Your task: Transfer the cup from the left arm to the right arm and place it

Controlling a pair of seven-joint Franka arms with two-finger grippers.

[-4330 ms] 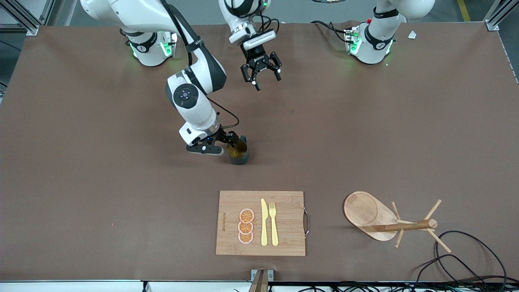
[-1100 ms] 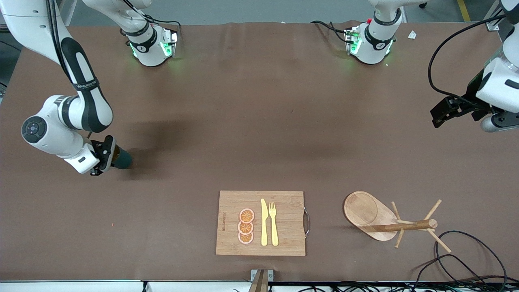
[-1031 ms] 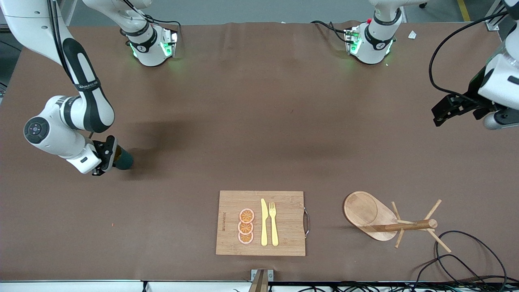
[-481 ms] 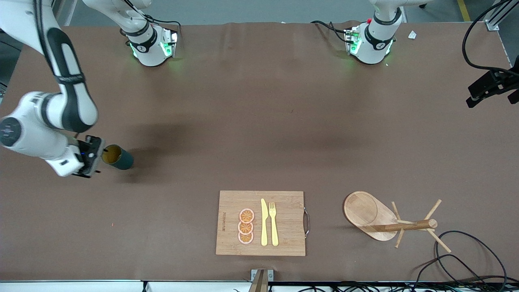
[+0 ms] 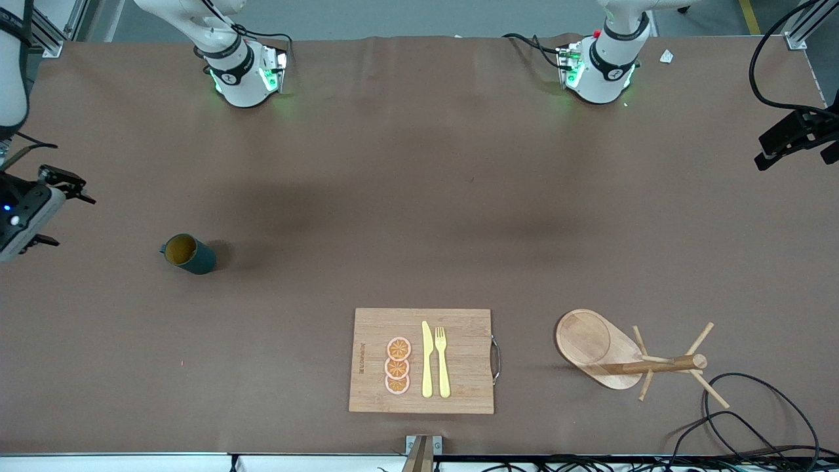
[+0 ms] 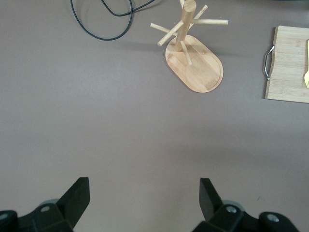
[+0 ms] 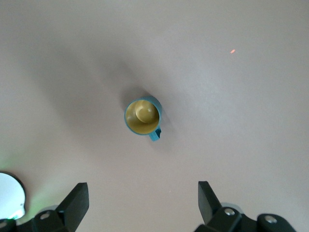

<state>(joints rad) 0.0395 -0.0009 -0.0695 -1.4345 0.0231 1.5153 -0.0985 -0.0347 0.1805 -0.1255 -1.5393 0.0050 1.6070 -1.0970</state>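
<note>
Cup: the small dark teal ribbed mug [image 5: 189, 254] with an ochre inside stands upright on the brown surface [image 5: 419, 196] toward the right arm's end, free of both hands.
Right hand [image 5: 56, 210]: wide and empty, I see it high over the mug.
Left hand [image 6: 145, 203]: wide, empty, waiting.
Risk: I judge a careless low pass could tip the mug.

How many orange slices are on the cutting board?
3. The orange slices sit in a short row on the cutting board, beside the yellow knife: one farthest from the front camera, one in the middle, one nearest. None looks hidden.
</note>
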